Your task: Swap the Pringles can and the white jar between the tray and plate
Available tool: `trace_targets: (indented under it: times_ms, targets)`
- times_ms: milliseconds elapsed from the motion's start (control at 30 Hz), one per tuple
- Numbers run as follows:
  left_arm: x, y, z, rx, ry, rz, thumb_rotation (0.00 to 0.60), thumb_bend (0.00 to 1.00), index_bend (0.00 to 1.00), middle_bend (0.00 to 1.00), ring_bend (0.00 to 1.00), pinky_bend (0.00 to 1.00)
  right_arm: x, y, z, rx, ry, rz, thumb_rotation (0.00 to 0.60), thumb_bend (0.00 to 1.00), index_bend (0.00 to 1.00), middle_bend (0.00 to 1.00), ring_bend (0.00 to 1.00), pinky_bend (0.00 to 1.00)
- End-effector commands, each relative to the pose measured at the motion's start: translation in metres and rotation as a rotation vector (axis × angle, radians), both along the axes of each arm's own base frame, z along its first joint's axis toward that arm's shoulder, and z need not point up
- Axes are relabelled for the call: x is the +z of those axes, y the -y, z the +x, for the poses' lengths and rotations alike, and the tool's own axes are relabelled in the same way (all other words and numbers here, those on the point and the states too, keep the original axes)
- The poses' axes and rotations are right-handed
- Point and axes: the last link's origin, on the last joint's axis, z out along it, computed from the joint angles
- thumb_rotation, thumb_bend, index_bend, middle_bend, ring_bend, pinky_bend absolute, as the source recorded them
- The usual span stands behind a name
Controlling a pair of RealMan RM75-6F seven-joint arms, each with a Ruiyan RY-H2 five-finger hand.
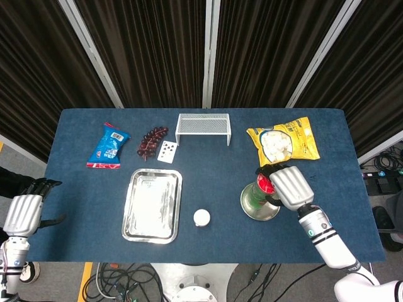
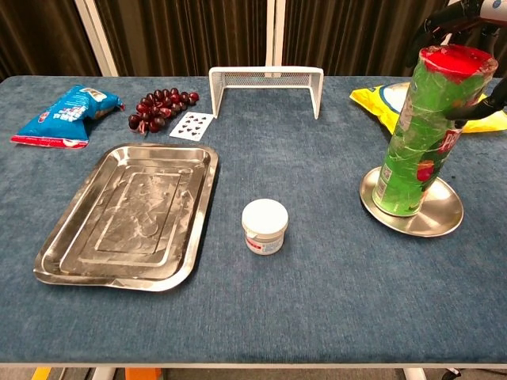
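Observation:
The green Pringles can (image 1: pixel 259 194) (image 2: pixel 420 134) with its red lid stands on the round metal plate (image 1: pixel 249 211) (image 2: pixel 447 223) at the right, leaning slightly. My right hand (image 1: pixel 289 185) (image 2: pixel 479 107) grips it near the top, fingers wrapped around its far and right sides. The white jar (image 1: pixel 201 218) (image 2: pixel 264 226) sits on the blue tabletop between the plate and the rectangular metal tray (image 1: pixel 151 204) (image 2: pixel 127 214), which holds nothing. Off the table's left edge, my left hand (image 1: pixel 22 214) hangs with fingers apart, holding nothing.
Along the back stand a white wire rack (image 1: pixel 203 128) (image 2: pixel 265 85), a yellow chip bag (image 1: pixel 283 141) (image 2: pixel 380 99), dark grapes (image 1: pixel 151 141) (image 2: pixel 158 108), a playing card (image 1: pixel 166 151) (image 2: pixel 190 125) and a blue snack bag (image 1: pixel 108 146) (image 2: pixel 63 115).

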Motion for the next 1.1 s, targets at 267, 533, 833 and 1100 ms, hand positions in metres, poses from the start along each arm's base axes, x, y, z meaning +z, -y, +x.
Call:
trace_targets:
  times_ms: [267, 533, 833, 1100]
  targets:
    - [0.0, 0.001, 0.0, 0.0, 0.006, 0.002, 0.6, 0.0, 0.24, 0.23, 0.14, 0.35, 0.003, -0.004, -0.003, -0.009, -0.018, 0.031, 0.6, 0.08, 0.17, 0.18, 0.04, 0.18]
    - [0.001, -0.002, 0.005, -0.017, 0.006, 0.003, 0.6, 0.0, 0.23, 0.23, 0.14, 0.35, 0.022, -0.013, -0.002, -0.015, 0.011, -0.006, 0.6, 0.06, 0.0, 0.05, 0.0, 0.08]
    - [-0.013, -0.016, 0.038, -0.133, 0.061, -0.05, 0.6, 0.0, 0.23, 0.23, 0.14, 0.34, 0.078, -0.04, -0.022, -0.045, 0.137, -0.127, 0.6, 0.06, 0.0, 0.05, 0.0, 0.08]
    - [-0.054, -0.039, 0.096, -0.305, 0.134, -0.182, 0.6, 0.0, 0.23, 0.23, 0.14, 0.34, 0.106, -0.049, -0.057, -0.072, 0.196, -0.229, 0.6, 0.07, 0.0, 0.06, 0.0, 0.07]
